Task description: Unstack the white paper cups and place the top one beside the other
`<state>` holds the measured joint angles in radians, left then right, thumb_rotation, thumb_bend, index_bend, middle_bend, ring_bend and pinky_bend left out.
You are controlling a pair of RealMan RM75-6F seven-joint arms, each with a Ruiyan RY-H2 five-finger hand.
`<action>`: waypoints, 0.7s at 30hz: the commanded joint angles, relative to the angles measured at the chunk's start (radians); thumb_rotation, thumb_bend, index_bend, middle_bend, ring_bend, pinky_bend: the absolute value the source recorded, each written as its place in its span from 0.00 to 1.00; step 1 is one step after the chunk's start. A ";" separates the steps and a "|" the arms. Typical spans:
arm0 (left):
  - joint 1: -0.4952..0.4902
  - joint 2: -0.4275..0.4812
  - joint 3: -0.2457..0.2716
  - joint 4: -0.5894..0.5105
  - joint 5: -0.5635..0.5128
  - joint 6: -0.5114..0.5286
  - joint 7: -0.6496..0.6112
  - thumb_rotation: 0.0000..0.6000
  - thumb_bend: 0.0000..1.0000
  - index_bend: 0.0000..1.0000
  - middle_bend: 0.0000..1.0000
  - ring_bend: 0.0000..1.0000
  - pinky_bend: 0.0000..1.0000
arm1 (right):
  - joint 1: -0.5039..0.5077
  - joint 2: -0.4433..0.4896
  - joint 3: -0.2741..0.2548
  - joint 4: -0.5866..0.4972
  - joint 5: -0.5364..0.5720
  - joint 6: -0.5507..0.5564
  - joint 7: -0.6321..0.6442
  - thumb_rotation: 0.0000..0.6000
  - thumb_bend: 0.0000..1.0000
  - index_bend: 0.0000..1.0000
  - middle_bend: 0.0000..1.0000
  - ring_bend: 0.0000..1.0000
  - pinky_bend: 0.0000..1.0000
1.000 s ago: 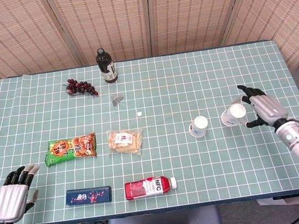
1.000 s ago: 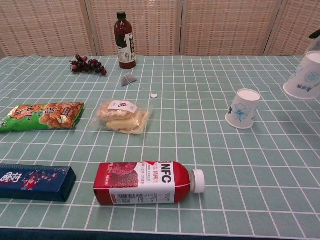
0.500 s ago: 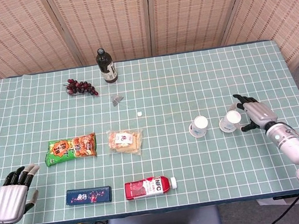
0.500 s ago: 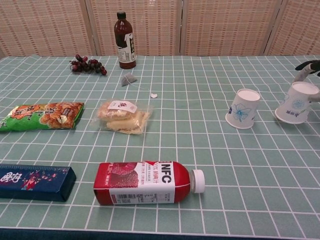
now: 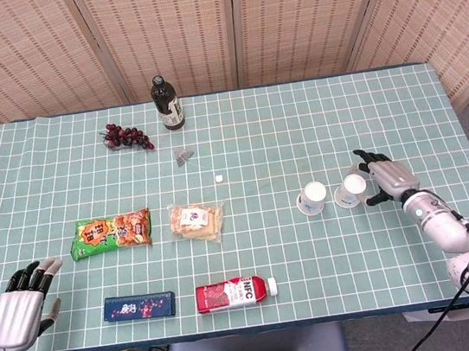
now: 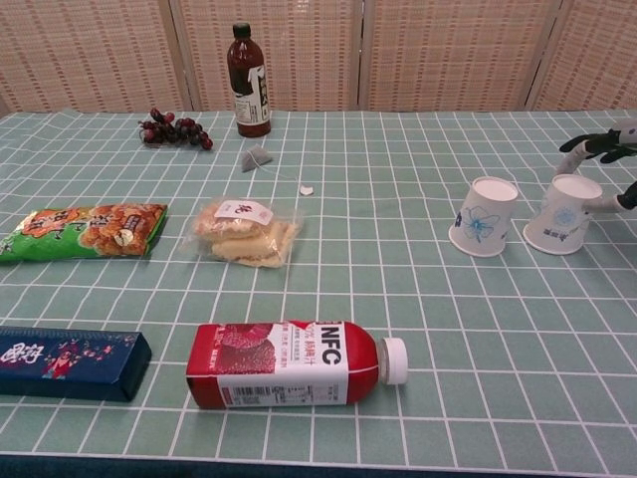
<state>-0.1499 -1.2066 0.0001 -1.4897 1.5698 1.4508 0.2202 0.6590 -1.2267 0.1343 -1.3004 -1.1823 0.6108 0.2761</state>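
Note:
Two white paper cups with a blue flower print stand side by side on the right part of the green checked table. The free cup (image 5: 313, 198) (image 6: 483, 216) is on the left, on its own. Just to its right is the second cup (image 5: 349, 192) (image 6: 562, 213), slightly tilted and low at the table surface. My right hand (image 5: 385, 180) (image 6: 602, 169) grips this cup from the right, fingers wrapped around its side. A small gap separates the two cups. My left hand (image 5: 17, 306) rests at the table's front left edge, fingers apart and holding nothing.
On the table lie a red juice bottle (image 5: 234, 293), a dark blue box (image 5: 139, 307), a green snack bag (image 5: 111, 232), a clear packet of biscuits (image 5: 195, 221), grapes (image 5: 127, 136), and a dark bottle (image 5: 167, 103) standing at the back. Small scraps (image 5: 184, 155) lie mid-table.
My right hand has carried the second cup leftward and down, from tilted in the air at the right to low on the table beside the free cup. The left hand has not moved.

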 commanded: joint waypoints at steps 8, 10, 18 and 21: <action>0.000 -0.003 0.000 0.001 -0.001 -0.001 0.007 1.00 0.40 0.21 0.19 0.15 0.18 | -0.005 0.050 -0.001 -0.035 -0.018 -0.013 0.019 1.00 0.30 0.00 0.00 0.00 0.00; 0.000 -0.003 0.000 0.001 -0.002 -0.001 0.007 1.00 0.40 0.21 0.19 0.15 0.18 | -0.009 0.063 0.003 -0.050 -0.023 -0.008 0.031 1.00 0.29 0.00 0.00 0.00 0.00; 0.000 -0.002 -0.004 0.004 -0.007 0.001 0.002 1.00 0.40 0.21 0.19 0.15 0.18 | -0.089 0.200 0.006 -0.229 -0.099 0.165 0.013 1.00 0.28 0.00 0.00 0.00 0.00; 0.000 -0.004 -0.004 0.004 -0.007 0.000 0.006 1.00 0.40 0.21 0.19 0.15 0.18 | -0.166 0.229 -0.015 -0.295 -0.158 0.322 -0.041 1.00 0.28 0.00 0.00 0.00 0.00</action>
<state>-0.1498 -1.2101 -0.0040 -1.4860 1.5631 1.4510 0.2264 0.5726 -1.0474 0.1366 -1.5140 -1.2759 0.7885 0.2866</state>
